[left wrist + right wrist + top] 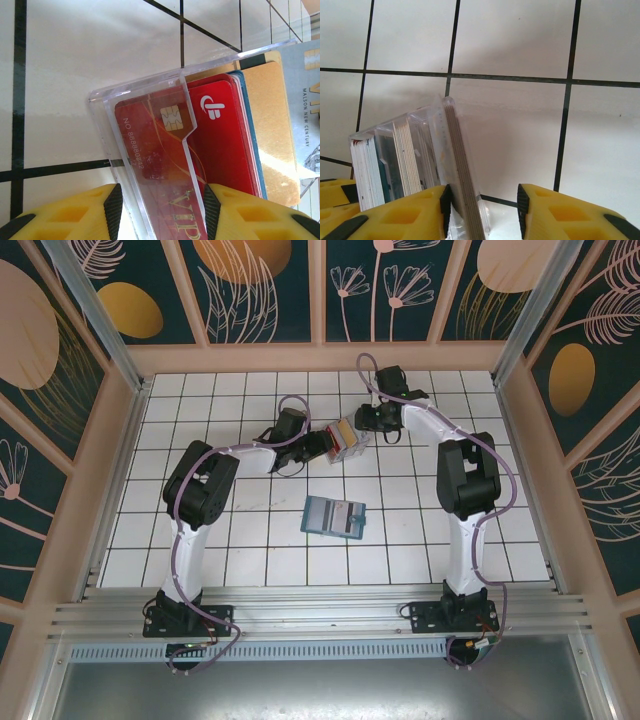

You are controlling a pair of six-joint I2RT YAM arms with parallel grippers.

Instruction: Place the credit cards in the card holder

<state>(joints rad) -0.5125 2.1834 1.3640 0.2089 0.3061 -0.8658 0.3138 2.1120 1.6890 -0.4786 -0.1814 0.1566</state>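
Note:
The credit cards (344,430) stand as a red, yellow and pale stack inside a small clear plastic box (350,447) at mid-table. My left gripper (161,212) is part open, with that box (145,165) between its fingers. A red VIP card (150,145) shows through the wall, with another red card (225,145) and a gold one (272,125) behind it. My right gripper (482,207) is open around the edge of a pale card stack (462,170); the stack lies against the left finger with a gap to the right one. The teal card holder (333,517) lies flat nearer the arm bases.
White tiles with black joints cover the table (250,550). Wooden walls (330,355) and metal posts (90,310) ring the floor. The two arms meet over the box, the left gripper (316,445) west of it and the right gripper (366,421) to its north-east.

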